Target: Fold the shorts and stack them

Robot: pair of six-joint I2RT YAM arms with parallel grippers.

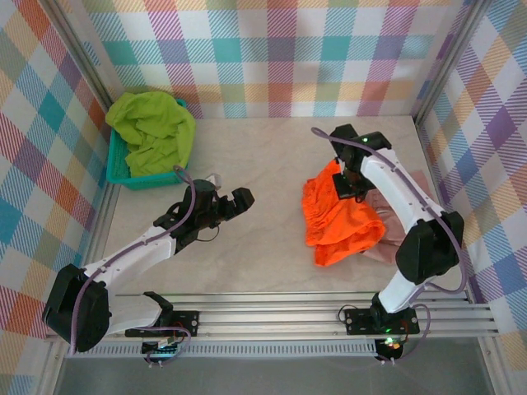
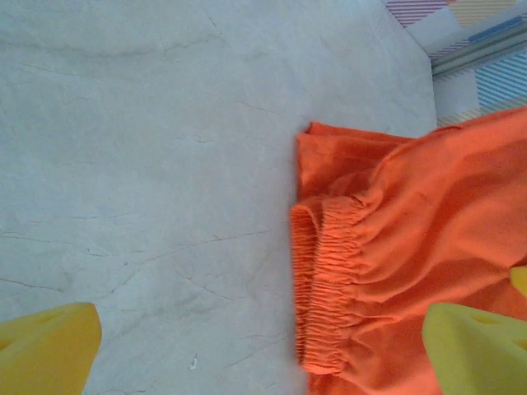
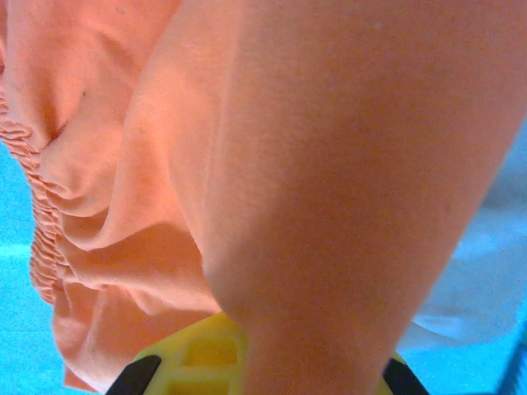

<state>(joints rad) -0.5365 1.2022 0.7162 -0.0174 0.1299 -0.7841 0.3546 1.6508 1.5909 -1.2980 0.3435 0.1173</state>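
Half the table (image 1: 263,156) lies open; right claw (image 1: 347,184) pinches orange shorts' (image 1: 342,226) edge, left claw (image 1: 239,200) gapes.

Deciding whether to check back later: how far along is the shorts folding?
Done: the pink and orange shorts are folded, not yet stacked. In hand: the right gripper is shut on the folded orange shorts, which hang over the pink shorts; the left gripper hangs open, apart from them. Left: stacking the orange shorts on the pink ones, then folding and stacking the green shorts heaped in the basket.
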